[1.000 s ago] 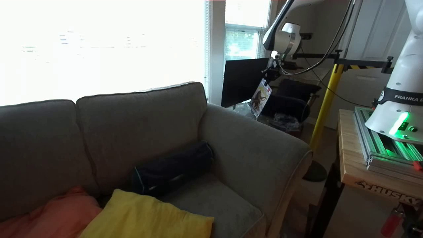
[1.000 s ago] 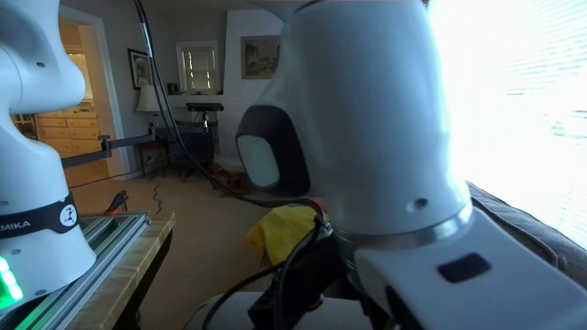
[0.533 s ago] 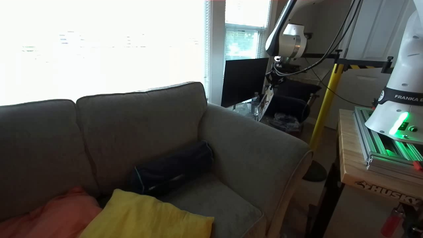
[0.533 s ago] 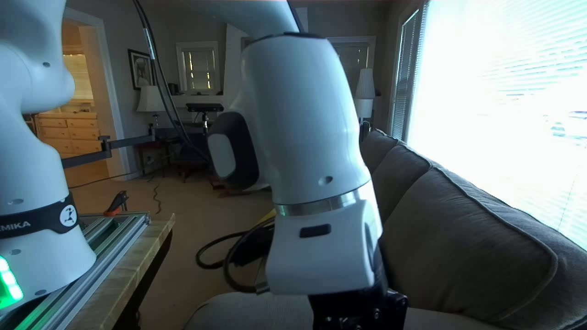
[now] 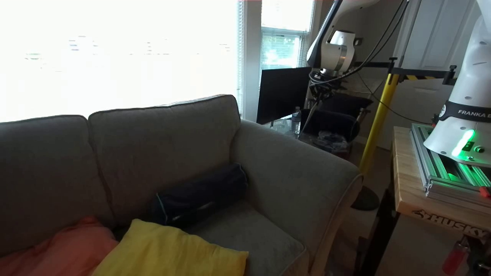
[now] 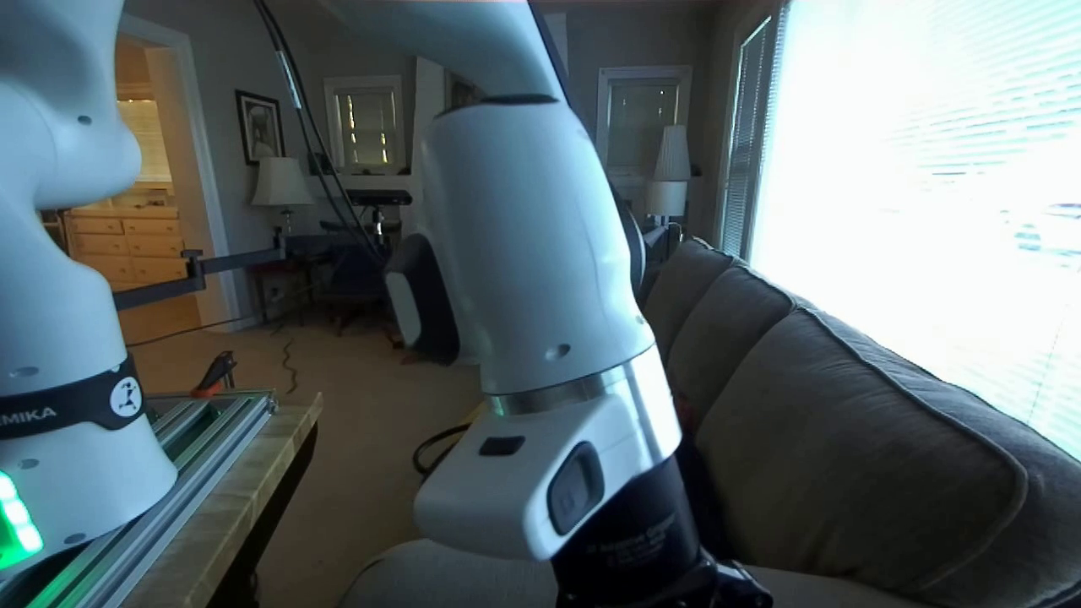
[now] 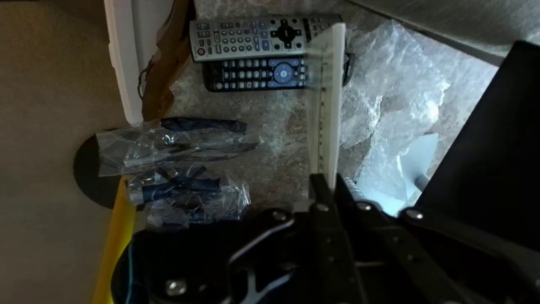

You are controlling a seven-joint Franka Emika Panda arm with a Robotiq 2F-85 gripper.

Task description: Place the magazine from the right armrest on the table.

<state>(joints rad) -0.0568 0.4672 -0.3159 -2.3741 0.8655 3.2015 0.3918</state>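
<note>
My gripper point(image 7: 331, 179) is shut on the magazine point(image 7: 331, 101), which hangs from the fingertips nearly edge-on in the wrist view. In an exterior view the magazine point(image 5: 310, 117) shows as a thin slanted strip under the gripper point(image 5: 319, 96), behind the right armrest point(image 5: 291, 161). The table point(image 7: 278, 164) lies under it, with a mottled grey-brown top in the wrist view. The magazine's far end overlaps the remotes in that view; I cannot tell its height above the table. In an exterior view the fingertips and magazine are out of view below the arm's hand.
A silver remote point(image 7: 236, 40) and a black remote point(image 7: 253, 76) lie on the table. Bagged dark items point(image 7: 185, 190) lie on one side, clear plastic wrap point(image 7: 388, 84) on the other. A monitor point(image 5: 284, 96), a bottle point(image 5: 295, 120) and a yellow pole point(image 5: 383, 107) stand close.
My wrist has turned, so the magazine went from showing its printed cover to nearly edge-on in an exterior view. The hand has swung and lowered slightly. The magazine is still held.
</note>
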